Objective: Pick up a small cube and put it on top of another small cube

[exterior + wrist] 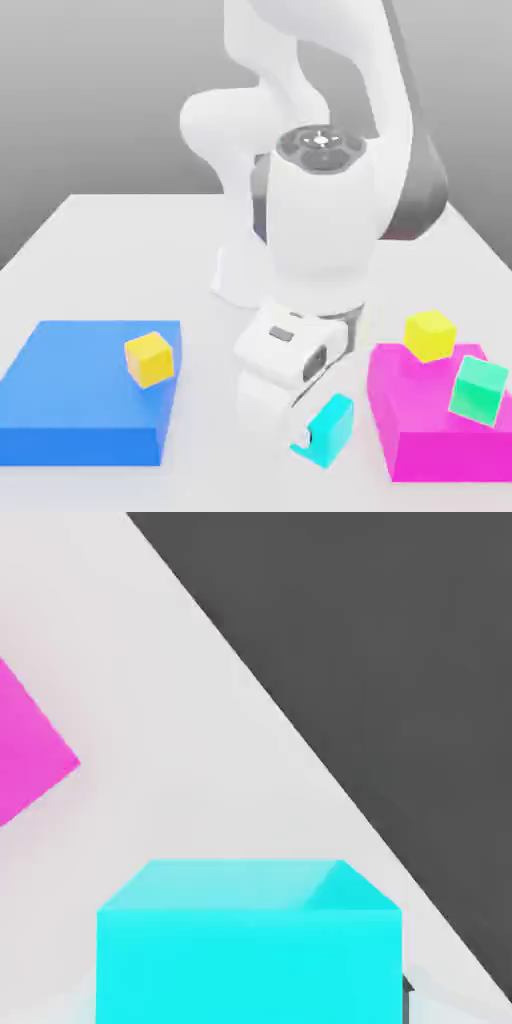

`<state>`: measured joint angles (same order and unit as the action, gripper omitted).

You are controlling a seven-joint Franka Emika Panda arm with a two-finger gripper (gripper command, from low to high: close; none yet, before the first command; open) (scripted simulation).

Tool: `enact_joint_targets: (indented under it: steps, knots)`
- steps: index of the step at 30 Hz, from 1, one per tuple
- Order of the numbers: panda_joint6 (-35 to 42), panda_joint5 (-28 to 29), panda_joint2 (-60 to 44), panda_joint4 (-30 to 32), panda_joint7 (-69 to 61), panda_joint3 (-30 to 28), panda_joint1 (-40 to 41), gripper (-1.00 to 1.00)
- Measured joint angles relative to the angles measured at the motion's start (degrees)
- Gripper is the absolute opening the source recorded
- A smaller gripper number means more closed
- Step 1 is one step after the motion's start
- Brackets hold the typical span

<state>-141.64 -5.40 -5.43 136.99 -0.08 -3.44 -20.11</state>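
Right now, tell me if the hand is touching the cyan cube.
Touching. In the exterior view the hand is shut on the cyan cube; the hand view shows the cube right against the camera.

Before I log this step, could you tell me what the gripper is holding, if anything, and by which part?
The gripper is shut on the cyan cube, clamping it by two opposite side faces; the cube looks lifted off the table.

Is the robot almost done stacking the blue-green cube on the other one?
About halfway. The hand has already grabbed the cyan cube. It holds the cube beside the pink block. The cube must still go on top of the mint-green cube, which has nothing on it yet.
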Motion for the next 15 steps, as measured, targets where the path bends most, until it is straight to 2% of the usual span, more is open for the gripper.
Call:
enact_joint_targets:
  steps: [4, 6, 7, 8, 15]
  knots:
    - [5.91, 4.17, 6.0, -0.51, 10.81, 5.16, -14.05, -1.0]
    - [3.31, 4.81, 4.27, 0.29, 12.33, 2.74, -24.22, -1.0]
    - [1.82, 4.72, 3.35, 0.86, 12.39, 0.97, -24.19, -1.0]
    - [-0.03, 4.47, 1.99, 1.35, 12.31, -0.8, -20.52, 1.0]
    - [-0.88, 4.61, 1.23, 1.38, 12.51, -1.99, -18.34, 1.0]
